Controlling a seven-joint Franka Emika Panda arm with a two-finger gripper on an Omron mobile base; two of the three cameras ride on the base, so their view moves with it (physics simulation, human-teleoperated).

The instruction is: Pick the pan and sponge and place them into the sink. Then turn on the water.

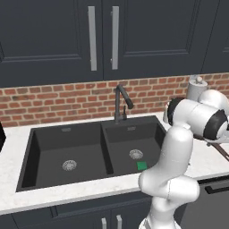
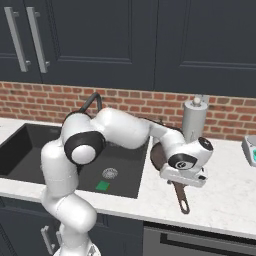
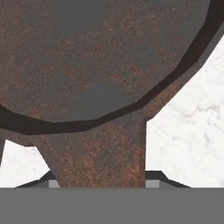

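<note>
The pan (image 3: pixel 100 57) is dark with a rusty brown inside and lies on the white marble counter right of the sink. Its long handle (image 2: pixel 183 200) points toward the counter's front edge. My gripper (image 2: pixel 183 183) is down over the handle's root. In the hand view the gripper (image 3: pixel 100 179) has its fingertips (image 3: pixel 154 176) pressed against both sides of the handle, shut on it. The green sponge (image 1: pixel 142 166) lies on the floor of the black sink's (image 1: pixel 27 152) right basin, beside the drain. The dark faucet (image 1: pixel 120 100) stands behind the divider; the water is out of view.
A tall silver canister (image 2: pixel 195 117) stands against the brick wall just behind the pan. A small pale device (image 2: pixel 250 150) sits at the far right of the counter. Dark cabinets hang overhead. My own arm reaches across the sink's right basin.
</note>
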